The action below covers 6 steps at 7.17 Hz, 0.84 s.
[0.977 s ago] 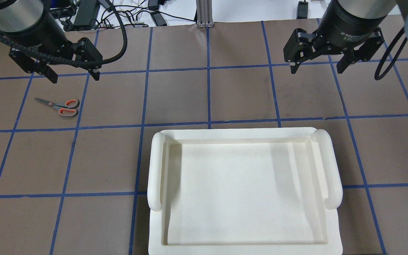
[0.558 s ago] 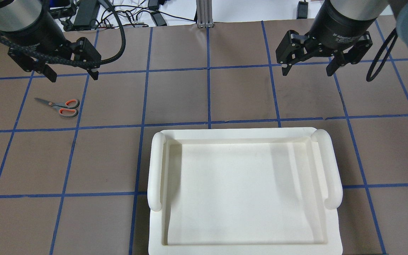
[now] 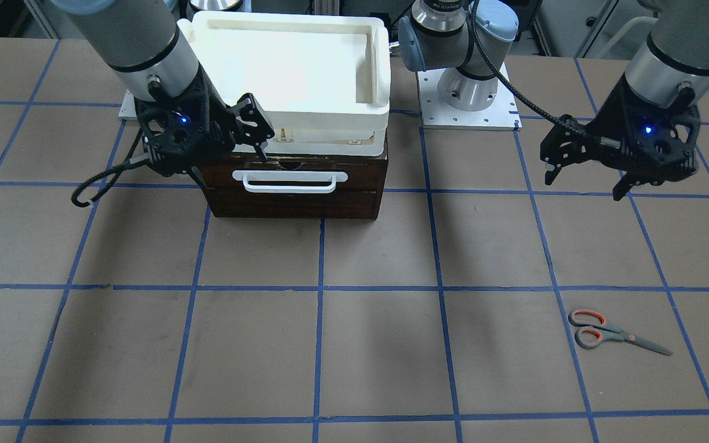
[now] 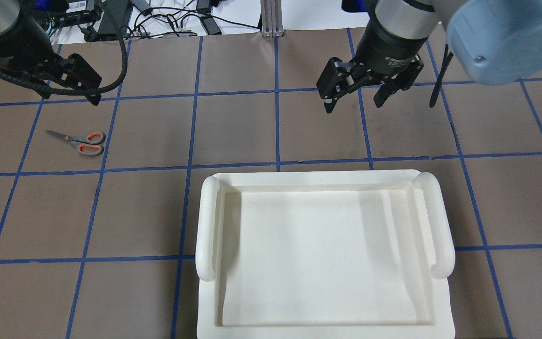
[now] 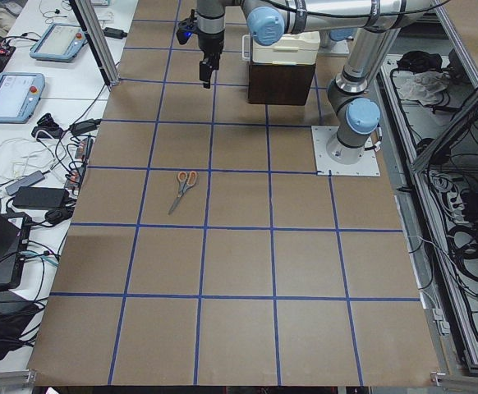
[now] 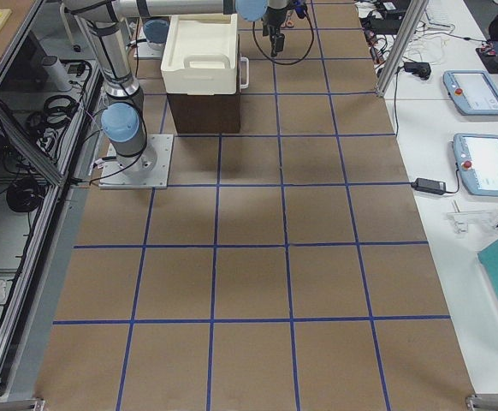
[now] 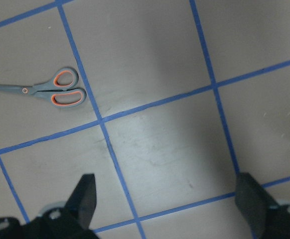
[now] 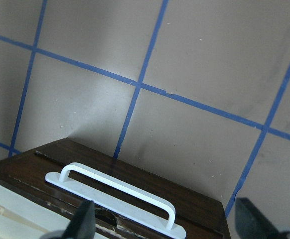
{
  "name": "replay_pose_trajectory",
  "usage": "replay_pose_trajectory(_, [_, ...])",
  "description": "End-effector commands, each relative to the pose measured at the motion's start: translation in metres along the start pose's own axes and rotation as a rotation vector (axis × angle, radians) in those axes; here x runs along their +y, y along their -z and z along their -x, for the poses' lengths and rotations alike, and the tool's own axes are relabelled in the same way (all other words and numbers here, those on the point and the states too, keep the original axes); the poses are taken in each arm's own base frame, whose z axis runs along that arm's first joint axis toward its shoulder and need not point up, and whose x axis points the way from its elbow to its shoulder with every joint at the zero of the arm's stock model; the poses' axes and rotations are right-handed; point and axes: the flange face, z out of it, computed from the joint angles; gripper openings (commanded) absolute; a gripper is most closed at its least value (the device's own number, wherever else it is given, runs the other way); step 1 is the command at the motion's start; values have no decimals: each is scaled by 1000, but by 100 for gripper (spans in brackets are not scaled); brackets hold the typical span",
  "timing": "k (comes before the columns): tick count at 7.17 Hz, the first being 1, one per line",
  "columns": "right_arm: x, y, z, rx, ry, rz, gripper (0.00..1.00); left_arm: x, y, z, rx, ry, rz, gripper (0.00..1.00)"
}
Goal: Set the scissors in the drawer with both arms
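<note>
The scissors (image 4: pixel 80 141) lie flat on the brown table at the left, handles to the right; they also show in the front view (image 3: pixel 613 335) and the left wrist view (image 7: pixel 45 90). My left gripper (image 4: pixel 68 96) hangs open and empty above the table, nearer to me than the scissors. The dark-brown drawer (image 3: pixel 293 197) is shut, its white bar handle (image 3: pixel 293 179) facing away from me. My right gripper (image 4: pixel 353 106) is open and empty, in the air in front of the drawer near its right corner (image 3: pixel 231 166). The right wrist view shows the handle (image 8: pixel 115 191) below.
A cream-white plastic tray (image 4: pixel 207 221) sits on top of the drawer cabinet. Cables and power bricks (image 4: pixel 111 19) lie beyond the table's far edge. The arm base plate (image 3: pixel 468 117) is bolted beside the cabinet.
My right gripper has moved left toward the table's centre line and the drawer front. My left gripper has shifted a little left and farther out. The scissors have not moved.
</note>
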Motion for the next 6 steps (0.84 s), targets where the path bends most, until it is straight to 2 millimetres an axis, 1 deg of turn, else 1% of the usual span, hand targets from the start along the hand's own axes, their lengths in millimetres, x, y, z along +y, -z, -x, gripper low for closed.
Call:
replay_pose_trajectory(1, [-17,-31,-7,-37,371,51,100,17,-62,60,43,-252,36,100])
replay_pose_trajectory(2, [-20,-42,-9,-58,533,76,99,22,-78,81,68,-387,52,100])
replay_pose_trajectory(3, [-22,-54,-9,-86,630,112,98,20,-94,89,95,-523,66,100])
replay_pose_trajectory(4, [-26,-70,0,-127,772,181,98,17,-113,94,127,-631,82,100])
replay_pose_trajectory(5, [-35,-93,10,-134,945,245,97,18,-134,109,166,-743,91,100])
replay_pose_trajectory(6, [-42,-122,29,-142,1072,299,96,24,-151,137,169,-858,73,100])
